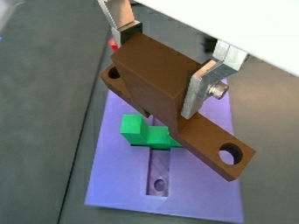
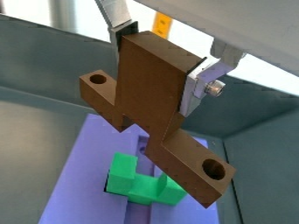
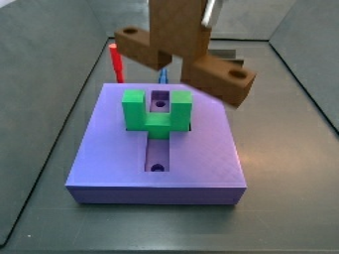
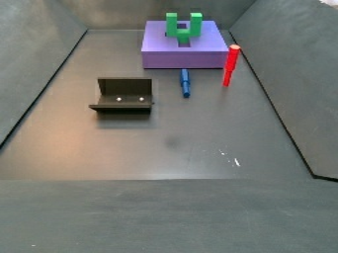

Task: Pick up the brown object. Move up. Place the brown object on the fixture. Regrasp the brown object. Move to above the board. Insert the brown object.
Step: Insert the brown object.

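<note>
Left to right in a side view: fixture (image 4: 122, 96) sits on the dark floor (image 4: 185, 148) well left of everything else, nothing in it. Next over, a thin blue piece (image 4: 185, 81) lies on the floor just in front of the board (image 4: 185, 47); an upright red peg (image 4: 231, 65) stands just off the board's right front corner.

Hand (image 1: 163, 66) is clenched on the brown object (image 1: 163, 87): silver fingers (image 1: 214, 77) press its blocky upper section from opposite sides in both wrist views. The brown object (image 2: 158, 109) hangs in the air above the board, clear of it. Its bar runs tilted, one holed end up-left, the other holed end lower-right.

Below it, the green U-shaped block (image 3: 157, 111) sits on the board (image 3: 159, 159) straddling the central groove, open side facing up in that side view. One groove hole shows inside the U, another nearer the board's front edge. The hand and brown object are out of frame in the side view showing the fixture.
</note>
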